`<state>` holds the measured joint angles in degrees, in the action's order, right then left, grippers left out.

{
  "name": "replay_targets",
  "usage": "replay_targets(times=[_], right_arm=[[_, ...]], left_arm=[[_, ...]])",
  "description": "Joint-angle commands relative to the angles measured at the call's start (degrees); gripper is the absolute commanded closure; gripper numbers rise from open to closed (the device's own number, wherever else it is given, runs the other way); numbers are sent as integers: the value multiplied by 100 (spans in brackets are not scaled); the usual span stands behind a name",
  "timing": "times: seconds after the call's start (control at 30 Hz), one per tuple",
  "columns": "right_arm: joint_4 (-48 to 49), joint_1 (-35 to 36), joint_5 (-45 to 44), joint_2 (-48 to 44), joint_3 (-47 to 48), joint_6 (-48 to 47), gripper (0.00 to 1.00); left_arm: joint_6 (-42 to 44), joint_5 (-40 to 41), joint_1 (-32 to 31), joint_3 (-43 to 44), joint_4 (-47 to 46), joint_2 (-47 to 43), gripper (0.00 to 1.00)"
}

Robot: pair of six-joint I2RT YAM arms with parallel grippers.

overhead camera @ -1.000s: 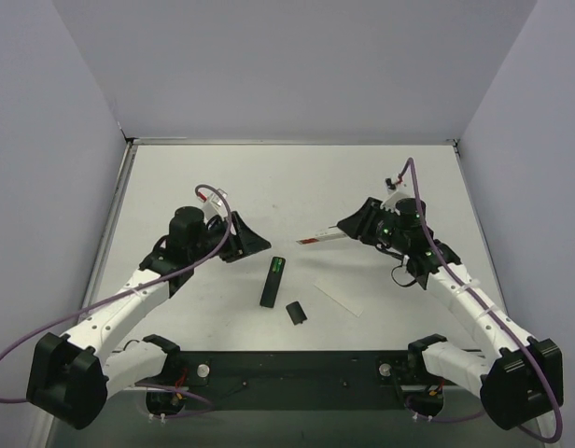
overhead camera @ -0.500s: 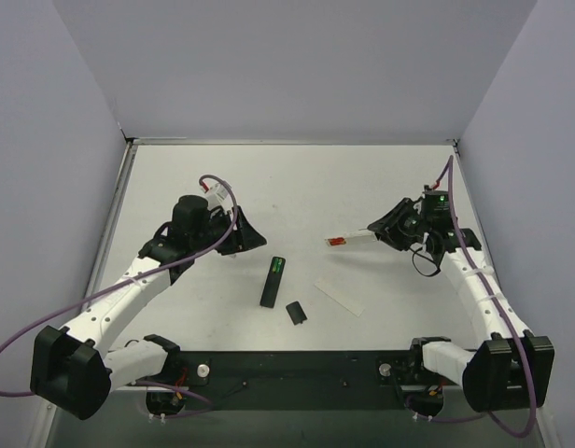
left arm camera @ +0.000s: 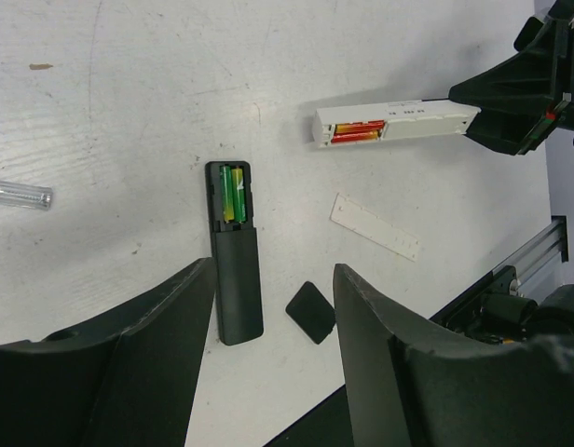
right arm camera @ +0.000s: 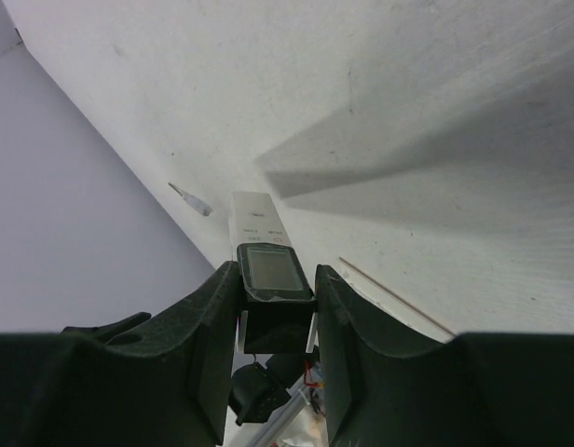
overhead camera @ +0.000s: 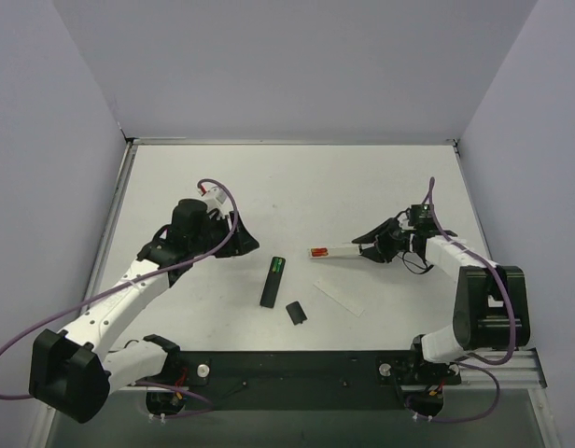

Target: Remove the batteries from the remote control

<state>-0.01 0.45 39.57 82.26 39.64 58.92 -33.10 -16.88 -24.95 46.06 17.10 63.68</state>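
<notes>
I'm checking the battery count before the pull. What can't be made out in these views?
Green batteries in the black remote: too small to count in the top view; their undersides sit hidden in the slot in the left wrist view.
White remote: the right wrist view shows only its screen side; the right hand covers its near end.
Clear tube: cut off by the left wrist view's left edge.

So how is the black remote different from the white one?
The black remote lies flat on the table, while the white remote is held at one end by the right gripper. The black remote carries green batteries; the white remote carries red-and-orange batteries. Both have their battery slots uncovered, with batteries inside.
</notes>
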Motion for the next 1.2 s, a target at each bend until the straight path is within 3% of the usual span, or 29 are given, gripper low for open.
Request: replay_targets(times=[0.0,0.17,0.3,0.6,0.8,1.03,1.17], right_arm=[[546,-194,491,325,-70,445,100],[608,-273,437,677,-61,542,100],[520,-335,429,932,-35,647,93],[484,-449,393,1249,-96,674,67],[458,-502,306,1047,-158,665,51],[-190,-537,51,617,-26,323,45],[-745,-502,-440,-163,140,-64,40]], left_arm=[[181,98,52,-62,-49,-189,37],[172,115,78,-10,-32,-198,36],[155,115,95,-36,-40,-233,36],[111,133,104,-71,-58,-304,36],[93,115,113,-97,-67,-339,36],[111,142,113,-71,-14,-435,36],[295,115,113,183,161,-470,34]])
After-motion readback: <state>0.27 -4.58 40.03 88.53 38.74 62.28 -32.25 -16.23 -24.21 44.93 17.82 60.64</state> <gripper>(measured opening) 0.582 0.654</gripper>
